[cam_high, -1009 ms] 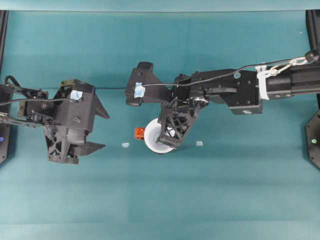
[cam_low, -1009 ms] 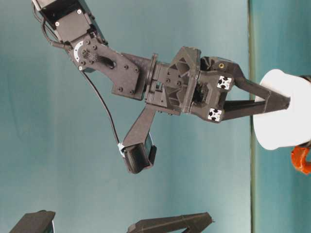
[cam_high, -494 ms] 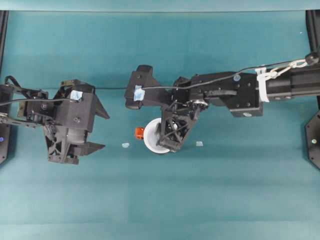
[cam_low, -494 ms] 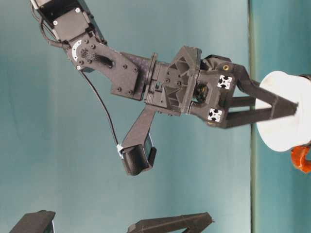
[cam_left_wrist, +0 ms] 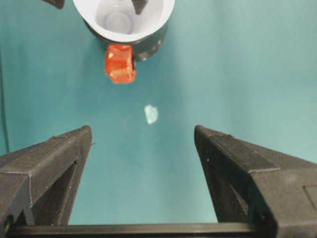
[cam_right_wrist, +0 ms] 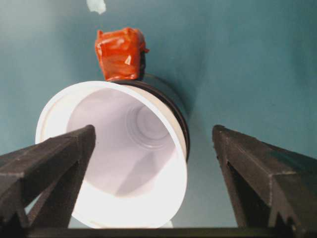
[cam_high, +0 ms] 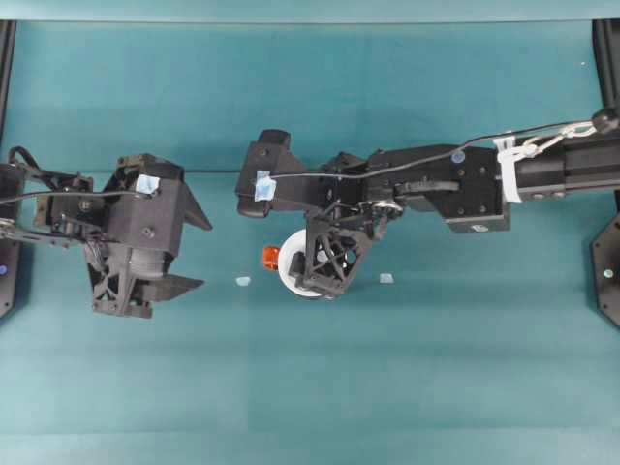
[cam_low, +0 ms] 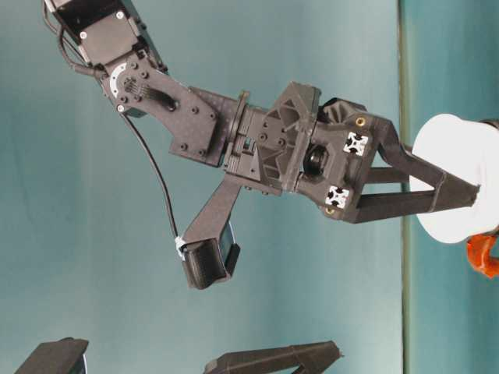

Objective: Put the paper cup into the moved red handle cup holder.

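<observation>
White paper cup (cam_right_wrist: 124, 163) sits btwn spread right gripper (cam_right_wrist: 148, 163) jaws, seemingly untouched.

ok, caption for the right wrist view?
White tapered paper cup seated in black cylindrical red-handled holder, open right gripper straddling it.

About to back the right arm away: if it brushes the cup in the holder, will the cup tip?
Probably it would shift. The cup looks thin and light, and sits upright with much of it standing above the holder, so a nudge could rock it. The open right pincer straddles its rim.
</observation>
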